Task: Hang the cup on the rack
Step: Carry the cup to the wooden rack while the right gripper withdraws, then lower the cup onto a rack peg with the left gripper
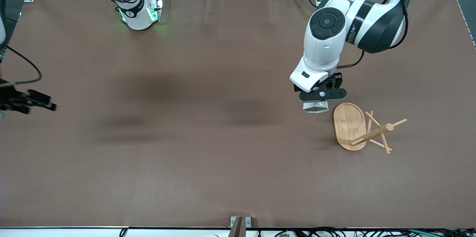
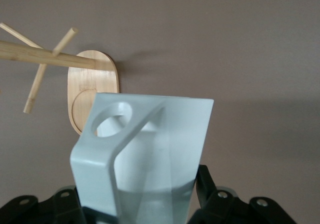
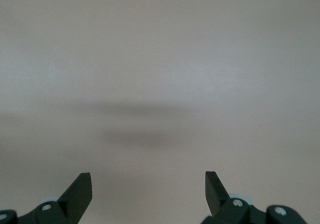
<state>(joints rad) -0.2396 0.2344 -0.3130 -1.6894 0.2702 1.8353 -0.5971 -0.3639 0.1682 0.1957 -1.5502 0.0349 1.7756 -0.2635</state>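
We start with the small white faceted cup [image 1: 316, 107], which sits right of centre in the front view, clamped in the left gripper [image 1: 322, 99] and carried in the air over the bare brown table [image 1: 186, 118], just beside the rim of the rack's base. In the left wrist view the cup [image 2: 150, 154] fills the lower middle of the frame, with its flat handle tab and round hole [image 2: 112, 118] turned up toward the camera and the black fingers [image 2: 210, 194] wide apart on either side of its body at the bottom edge.

The light wooden mug rack with its oval bamboo base [image 1: 349, 125] lies in the right half of the front view, and it appears to be standing upright (the base lies flat on the cloth and the post [image 1: 372, 135] rises toward the camera, pegs splaying out around it). In the left wrist view the base [image 2: 92, 84] shows in the upper left, with the post [image 2: 45, 56] reaching out to the frame's left edge.

To do this step well, we judge that the hole in the tab must be lined up with 1 free peg, approached along that peg's axis, and slid on gently, since an upright rack will probably shift or tip at a sideways push. Releasing only once the tab is well down the peg seems wise.

The right gripper [image 1: 29, 101] waits at the left edge of the front view, its 2 fingers [image 3: 80, 191] spread wide apart over empty cloth.
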